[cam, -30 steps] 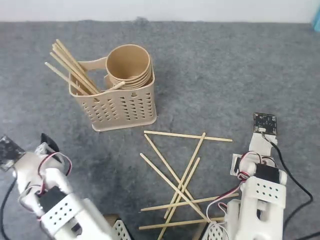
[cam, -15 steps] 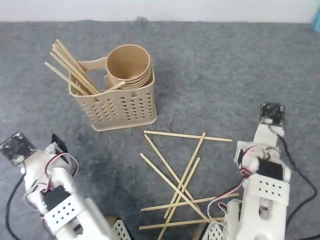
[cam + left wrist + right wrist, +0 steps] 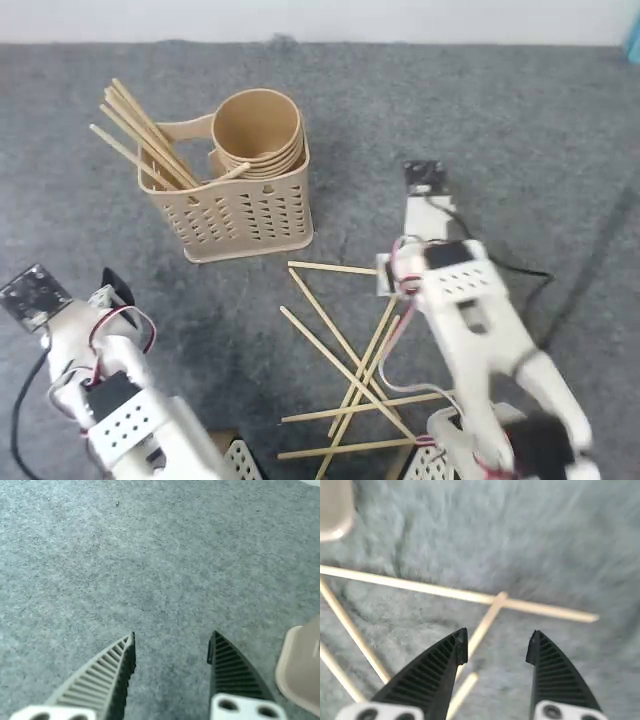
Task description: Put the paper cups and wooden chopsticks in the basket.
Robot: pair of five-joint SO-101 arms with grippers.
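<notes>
Grey felt (image 3: 480,120) is found covering the table. A beige perforated basket (image 3: 240,215) is set upright towards the far left corner. A stack of paper cups (image 3: 257,125) is seated in its right half. A bundle of chopsticks (image 3: 140,135) is leant in its left half, the ends projecting over the rim towards the left edge. The loose chopsticks (image 3: 350,370) are spread flat on the felt, crossed over one another, between the basket and the near edge, about the middle of the table.

The right arm (image 3: 465,300) is extended over the far end of this heap. The right gripper (image 3: 497,640) is seen with its jaws moderately parted and nothing clasped. Beneath it, a slanted chopstick (image 3: 487,617) is lined up with the gap between the jaws, its far end meeting a long chopstick (image 3: 420,587) laid crosswise beyond the fingertips. Whether the fingertips touch the felt or the sticks cannot be determined.

The left arm (image 3: 100,370) is stationed at the near left corner. The left gripper (image 3: 172,645) is likewise found parted to a moderate width and empty, held over bare felt, with a rounded corner of the basket recorded off to one side.
</notes>
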